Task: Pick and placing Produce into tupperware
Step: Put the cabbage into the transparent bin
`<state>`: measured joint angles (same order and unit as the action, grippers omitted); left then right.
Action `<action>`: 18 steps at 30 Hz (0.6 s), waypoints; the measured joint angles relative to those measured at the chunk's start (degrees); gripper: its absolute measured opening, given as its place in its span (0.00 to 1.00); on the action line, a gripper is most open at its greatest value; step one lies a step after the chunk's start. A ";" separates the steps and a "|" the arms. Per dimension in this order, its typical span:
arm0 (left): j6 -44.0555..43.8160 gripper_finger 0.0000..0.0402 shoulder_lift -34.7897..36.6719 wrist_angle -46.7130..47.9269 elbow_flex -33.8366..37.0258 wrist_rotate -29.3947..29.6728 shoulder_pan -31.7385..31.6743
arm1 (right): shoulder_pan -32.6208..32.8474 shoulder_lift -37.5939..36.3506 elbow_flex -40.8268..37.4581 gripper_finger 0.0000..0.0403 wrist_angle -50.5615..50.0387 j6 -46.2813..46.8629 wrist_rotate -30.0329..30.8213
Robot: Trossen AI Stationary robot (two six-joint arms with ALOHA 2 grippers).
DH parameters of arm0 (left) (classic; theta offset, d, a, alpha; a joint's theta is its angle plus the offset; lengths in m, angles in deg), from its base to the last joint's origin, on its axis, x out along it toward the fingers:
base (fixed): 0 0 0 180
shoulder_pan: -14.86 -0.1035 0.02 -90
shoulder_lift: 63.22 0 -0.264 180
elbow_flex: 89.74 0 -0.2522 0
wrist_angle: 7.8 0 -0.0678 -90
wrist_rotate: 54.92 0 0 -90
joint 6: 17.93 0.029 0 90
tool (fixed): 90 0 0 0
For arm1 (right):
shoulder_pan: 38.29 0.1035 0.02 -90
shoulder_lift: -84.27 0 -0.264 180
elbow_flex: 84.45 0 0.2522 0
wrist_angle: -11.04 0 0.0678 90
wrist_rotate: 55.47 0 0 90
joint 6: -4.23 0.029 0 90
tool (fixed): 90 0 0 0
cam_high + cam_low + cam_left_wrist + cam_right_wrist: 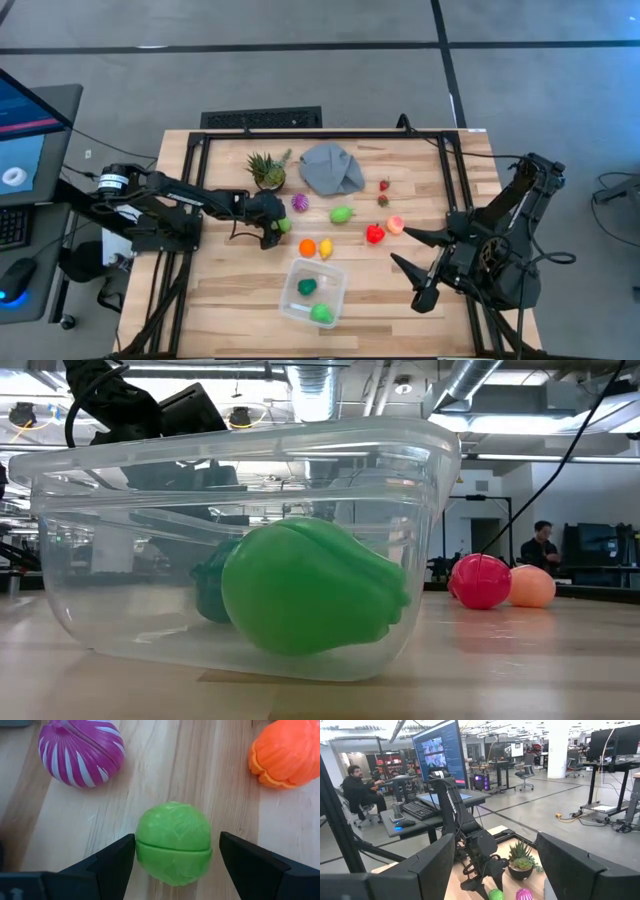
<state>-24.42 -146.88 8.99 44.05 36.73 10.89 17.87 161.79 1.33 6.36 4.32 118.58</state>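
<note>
My left gripper [275, 232] is low over the table, left of centre, and open. Its two fingers stand on either side of a round light-green toy vegetable [173, 842] that rests on the wood. A purple striped toy [82, 751] and an orange toy [287, 752] lie just beyond it. The clear tupperware [325, 272] stands near the front edge with a light-green toy [310, 585] and a darker green one [210, 590] inside. My right gripper [398, 245] waits raised at the right, open, holding nothing. My left gripper comes at the round green toy slanting down from the table's left. One finger [120, 855] stands right against the toy's side [140, 845]; whether it touches I cannot tell. A gap of bare wood shows between the toy and the other finger [240, 855].
More produce lies scattered mid-table: a yellow toy [325, 248], a pale green one [342, 214], a red one [375, 234], a peach one [395, 224] and two small red ones [384, 185]. A spiky potted plant [268, 170] and a grey cloth [332, 168] sit toward the far edge.
</note>
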 joint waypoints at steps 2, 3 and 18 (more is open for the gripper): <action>-0.41 0.70 0.00 0.02 0.00 -0.02 0.00 | 0.00 0.00 0.00 0.76 0.00 0.20 0.00; -0.48 0.70 0.02 0.02 0.00 -0.02 0.00 | -0.01 0.00 -0.01 0.76 -0.01 0.36 0.00; 2.58 0.70 -9.64 6.68 -9.11 1.30 0.92 | 0.03 0.04 -0.01 0.76 -0.50 2.04 -0.04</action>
<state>-21.85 -156.52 15.66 34.95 38.03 11.81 17.90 161.83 1.32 5.86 6.36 118.54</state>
